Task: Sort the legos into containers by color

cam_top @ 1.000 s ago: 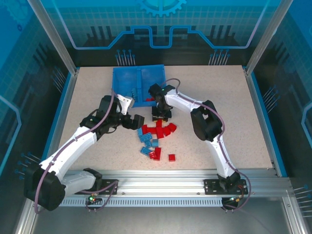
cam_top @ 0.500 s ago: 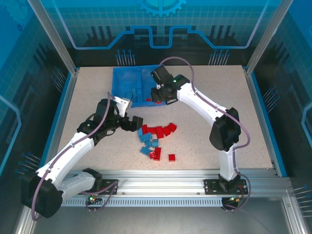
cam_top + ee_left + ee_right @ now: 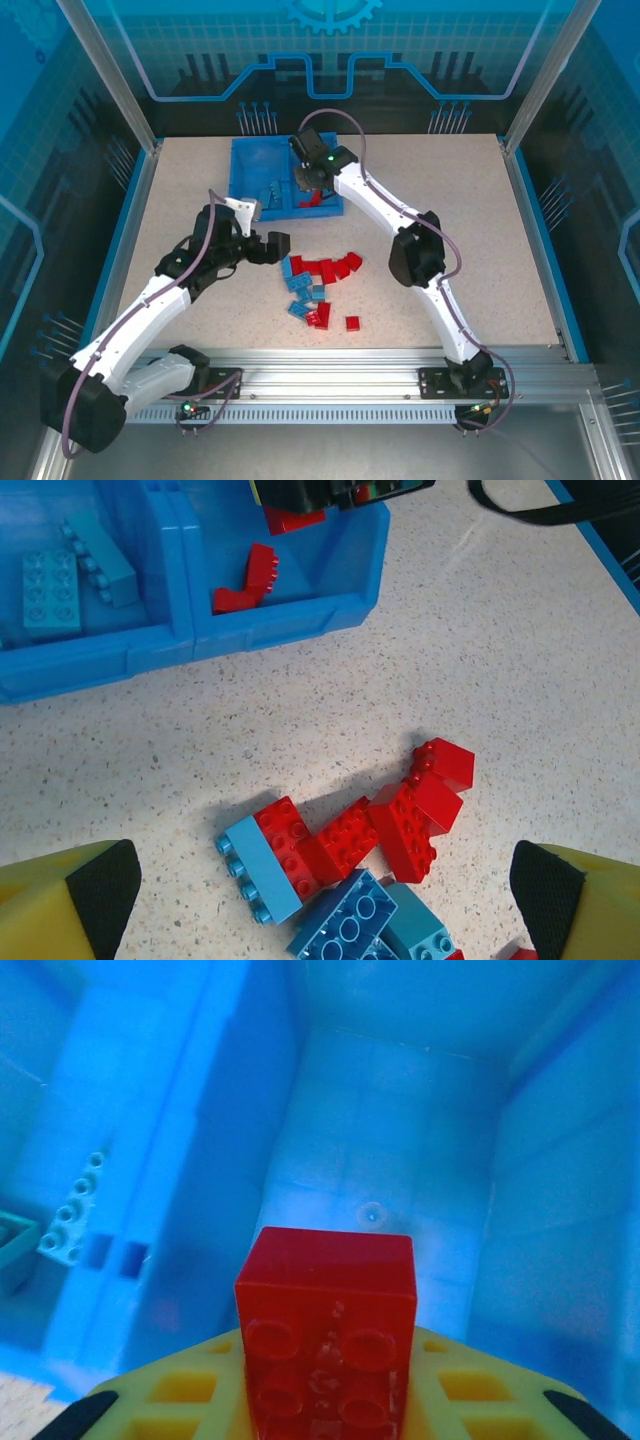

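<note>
Shifting left across the table since the earlier frame, the right arm is hanging over the bin's right compartment, with the right claw grasping a red brick. The left claw is hovering released beside the loose pile. Blue bricks are lying in the left compartment, red ones in the right.

Bright, even light; soft shadows

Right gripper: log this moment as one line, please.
right gripper shut on red brick over right compartment | left gripper open above loose pile | left compartment: light blue bricks
</note>
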